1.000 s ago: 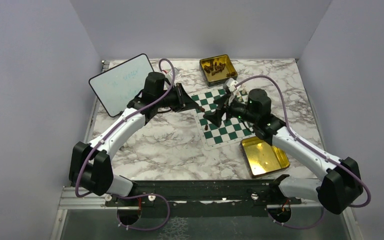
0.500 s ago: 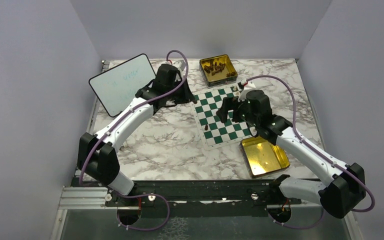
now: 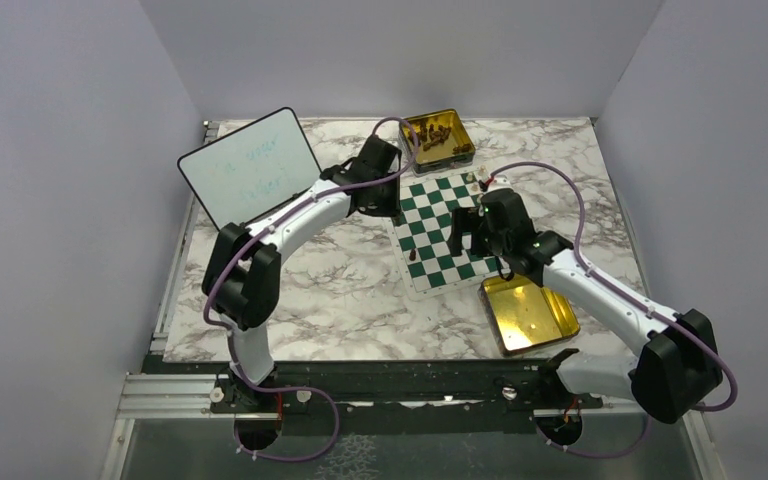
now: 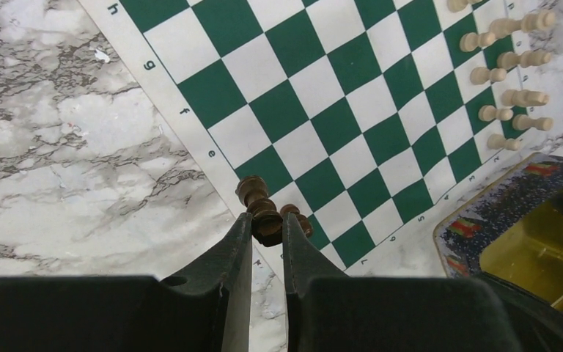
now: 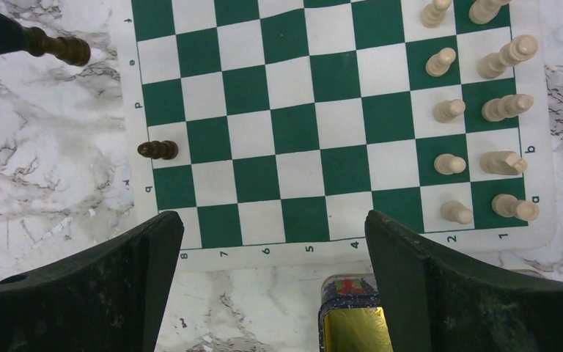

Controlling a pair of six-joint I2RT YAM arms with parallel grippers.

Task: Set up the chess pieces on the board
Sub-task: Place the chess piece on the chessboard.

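- Pinching a dark piece (image 4: 258,202) at its middle, the left fingers (image 4: 267,224) hold it roughly upright over the lettered border of the board (image 5: 286,125).
- The right fingers (image 5: 271,227) are spread wide and hold nothing, hovering above the board's numbered edge.
- The piece looks light, stiff and smooth, with a narrow foot, so it would likely twist in a grip or topple if set down crooked. The waist below the head seems the best place to hold it, leaving the foot free.
- One other dark piece (image 5: 157,149) stands alone on an edge square. The cream pieces (image 5: 449,110) fill two rows along the opposite side. More dark ones lie in the far tin (image 3: 436,133) beyond the board's corner.
- The middle squares are bare, giving open room to come down.
- An empty tin (image 3: 528,312) sits just beside the board's near edge, while the whiteboard (image 3: 250,165) lies well apart on the worktop (image 3: 310,290).
- Both arms hang close over the board, so they crowd each other most.
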